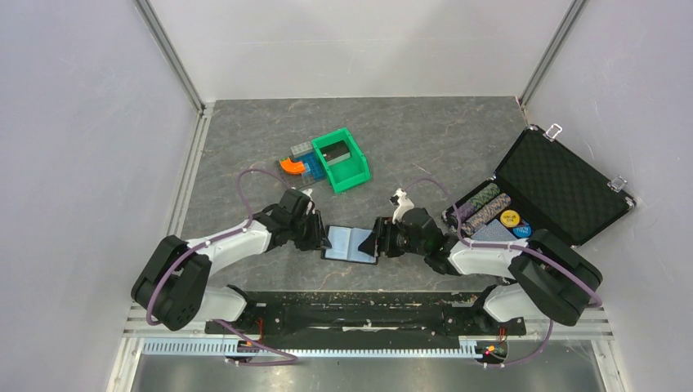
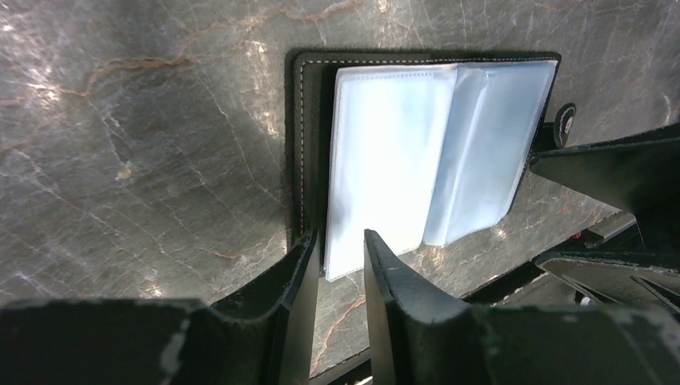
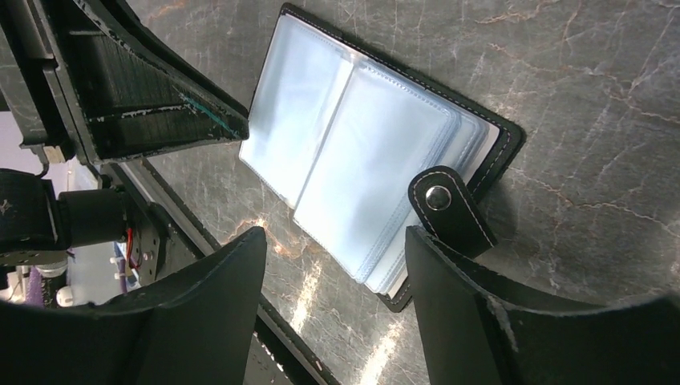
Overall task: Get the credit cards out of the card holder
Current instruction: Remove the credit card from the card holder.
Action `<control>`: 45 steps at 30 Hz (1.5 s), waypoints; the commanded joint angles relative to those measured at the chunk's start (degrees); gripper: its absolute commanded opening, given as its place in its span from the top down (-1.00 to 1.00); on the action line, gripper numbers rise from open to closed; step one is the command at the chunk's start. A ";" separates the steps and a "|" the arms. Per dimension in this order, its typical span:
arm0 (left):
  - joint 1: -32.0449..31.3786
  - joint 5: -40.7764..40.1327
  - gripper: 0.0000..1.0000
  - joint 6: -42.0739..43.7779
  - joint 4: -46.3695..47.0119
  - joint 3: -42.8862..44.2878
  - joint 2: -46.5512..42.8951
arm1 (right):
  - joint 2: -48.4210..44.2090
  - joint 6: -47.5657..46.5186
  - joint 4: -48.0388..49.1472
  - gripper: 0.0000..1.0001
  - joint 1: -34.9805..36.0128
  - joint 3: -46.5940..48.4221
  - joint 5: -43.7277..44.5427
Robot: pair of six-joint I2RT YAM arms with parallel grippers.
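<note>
The card holder (image 1: pixel 351 243) lies open on the table between my two grippers. Its glossy clear sleeves show in the left wrist view (image 2: pixel 401 144) and the right wrist view (image 3: pixel 353 136). Glare covers the sleeves and no black credit cards show in them. My left gripper (image 2: pixel 341 237) is at the holder's left edge (image 1: pixel 317 235). Its jaws stand a narrow gap apart around a sleeve corner, with the table showing between them. My right gripper (image 3: pixel 335 234) is partly open at the holder's right end (image 1: pixel 381 242), by the snap strap (image 3: pixel 449 208).
A green bin (image 1: pixel 343 159) with a dark item inside stands behind the holder, with orange and blue parts (image 1: pixel 296 166) beside it. An open black foam-lined case (image 1: pixel 560 184) with poker chips (image 1: pixel 490 208) is at the right. Walls close in on both sides.
</note>
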 commanded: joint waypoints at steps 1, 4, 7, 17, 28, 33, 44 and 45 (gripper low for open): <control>-0.72 2.33 0.34 -2.57 3.62 -1.49 -0.35 | -0.38 -1.43 -3.70 -0.37 1.94 3.93 6.11; -1.00 2.66 0.36 -3.08 4.35 -2.28 -0.47 | 0.60 -2.52 -7.08 -0.40 2.93 5.55 8.71; -1.56 3.02 0.38 -3.98 5.15 -3.15 -1.34 | 1.29 -2.29 -7.02 -0.40 3.19 5.84 9.02; -2.14 3.30 0.42 -5.64 7.35 -5.46 -2.30 | 4.13 -0.04 -3.59 -0.38 3.44 6.01 7.74; -2.22 3.32 0.42 -5.64 7.59 -5.78 -2.67 | 4.35 0.93 -2.50 -0.17 3.57 6.26 6.11; -2.21 3.53 0.42 -5.64 7.59 -5.82 -2.57 | 2.78 -0.41 -4.88 -0.11 3.64 7.15 7.47; -2.47 3.77 0.40 -6.30 7.57 -6.04 -4.16 | 2.77 -2.27 -5.58 0.30 4.05 7.99 7.71; -2.56 3.68 0.40 -6.43 7.49 -6.12 -4.36 | 3.01 -2.35 -5.52 0.23 4.08 8.27 7.44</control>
